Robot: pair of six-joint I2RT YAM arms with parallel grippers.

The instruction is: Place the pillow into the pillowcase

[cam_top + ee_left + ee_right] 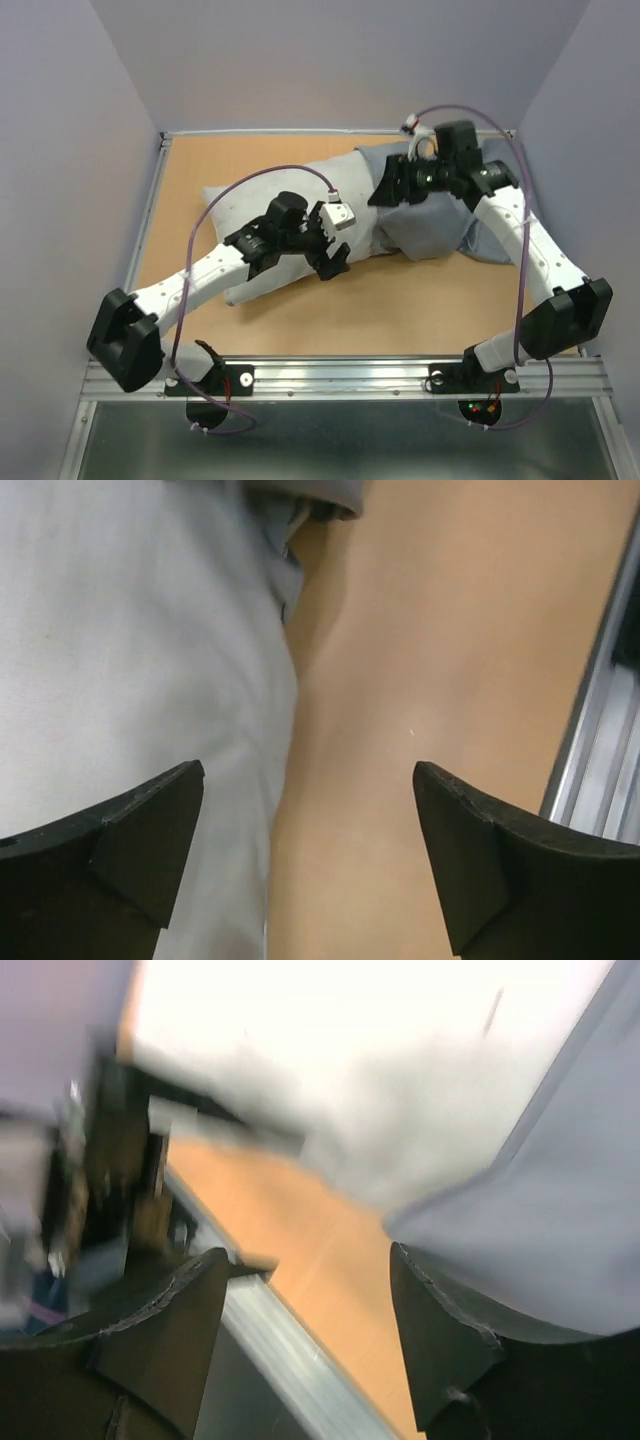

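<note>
The off-white pillow (240, 205) lies across the middle of the table. Its right end meets the blue-grey pillowcase (430, 225), which lies crumpled at the back right. My left gripper (335, 262) is open and empty at the pillow's near edge. In the left wrist view the gripper (308, 810) has one finger over the pillow (130, 630) and the other over bare table, with a pillowcase edge (320, 495) at the top. My right gripper (383, 192) hovers over the pillowcase's left edge. The blurred right wrist view shows this gripper (310, 1280) open and empty, the pillow (330, 1090) ahead and the pillowcase (560, 1210) right.
The wooden table (330, 310) is boxed in by grey walls at the left, back and right. A metal rail (340, 375) runs along its near edge and also shows in the right wrist view (290, 1360). The right arm lies over the pillowcase.
</note>
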